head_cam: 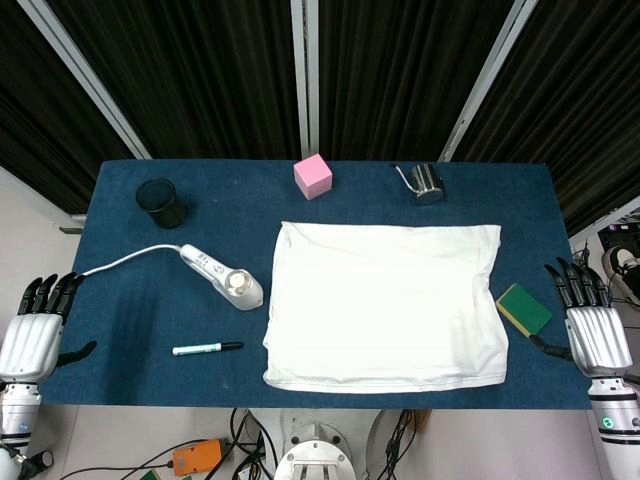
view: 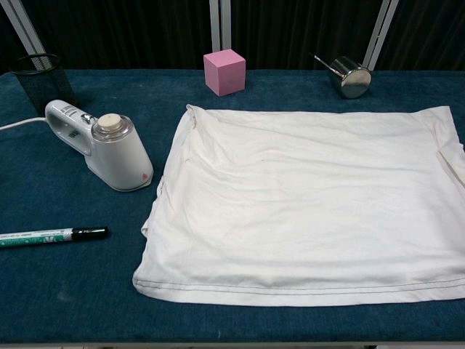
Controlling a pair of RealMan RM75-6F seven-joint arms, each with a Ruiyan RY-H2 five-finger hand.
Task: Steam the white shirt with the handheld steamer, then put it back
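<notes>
The folded white shirt [head_cam: 385,305] [view: 305,203] lies flat on the blue table [head_cam: 200,250], right of centre. To its left stands the white handheld steamer [head_cam: 225,279] [view: 102,144], its cord trailing off to the left. My left hand [head_cam: 35,325] hovers above the table's left edge, fingers apart and holding nothing, well away from the steamer. At the right edge my right hand [head_cam: 590,320] is also spread and empty. Neither hand shows in the chest view.
A pink cube [head_cam: 313,176] [view: 224,71] and a small metal pitcher [head_cam: 427,183] [view: 352,78] stand at the back. A black mesh cup [head_cam: 161,202] [view: 45,78] is at the back left. A marker pen [head_cam: 206,348] [view: 51,235] lies near the front left. A green-yellow sponge [head_cam: 523,309] sits right of the shirt.
</notes>
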